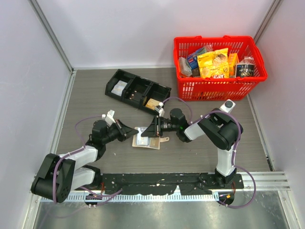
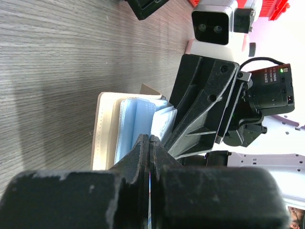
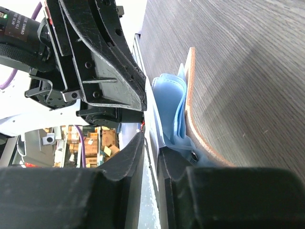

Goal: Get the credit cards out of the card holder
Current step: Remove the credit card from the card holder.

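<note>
Overhead view first: we see the card holder held open above the table, about midway between the side edges and nearer the near edge than the far one. The left tool meets it from the left and the right tool from the right. A black tray sits toward the far edge and a red basket in the far right corner, both well apart from the work.

Left wrist view: the left tool is clenched, its tips over the holder's blue pockets. A thin pale sliver runs between its fingers, which we take to be the edge of a credit card.

Right wrist view: the right tool's fingers stand slightly parted, but we read it as still holding the holder. The tan cover curves up beside it, and a pale sheet runs through the gap.

To do this step well, we would keep the left pinch firm and draw the card straight out along the pocket's line, not upward. The right tool should keep its grip, or the whole holder will slide along with the card.
</note>
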